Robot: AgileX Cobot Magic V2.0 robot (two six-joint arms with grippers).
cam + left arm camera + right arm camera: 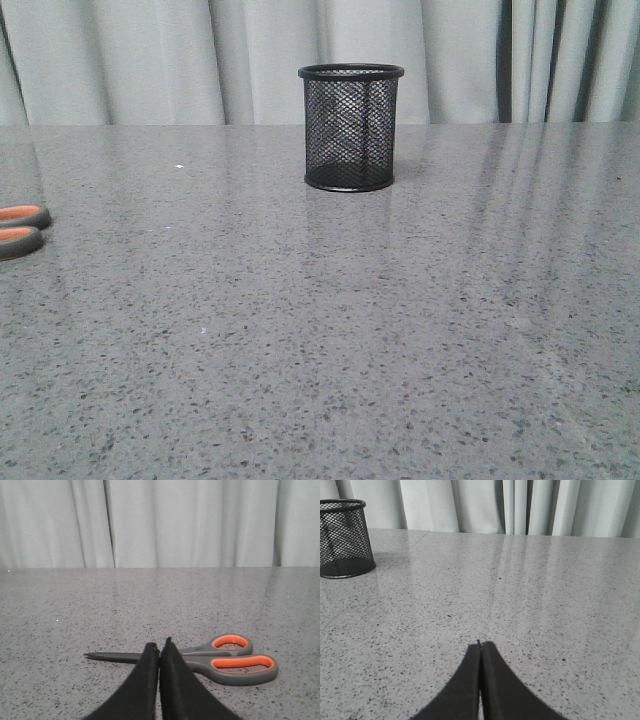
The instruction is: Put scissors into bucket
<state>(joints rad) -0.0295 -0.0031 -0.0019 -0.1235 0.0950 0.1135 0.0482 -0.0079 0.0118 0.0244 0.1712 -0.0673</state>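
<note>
**Scissors lying flat beyond the left gripper; bucket standing apart**

While both arms are sitting low over the speckled grey table point(330, 330), the items are presenting as follows.

Left gripper point(159, 652): fingers are pressing together, tips meeting, holding nothing. Just beyond those tips the scissors point(200, 659) are lying flat on the table, blades closed. The fingertips are overlapping the blades' mid-section in the left wrist view; whether they are touching the blades cannot be told. The dark blade point is reaching out to one side of the gripper, and the grey handle loops with orange lining are lying to the other side.

Scissors, front view: only the two handle loops point(20, 228) are showing, at the table's left edge of view.

Right gripper point(481, 647): fingers are closing on each other, tips together, gripping nothing, with bare table ahead of them.

Bucket point(351, 127): black wire mesh, standing upright near the table's far side, well apart from the scissors. From the right gripper it point(345, 537) is sitting far ahead and off to the side.

Backdrop: pale curtain point(150, 60) is hanging behind the table.
</note>
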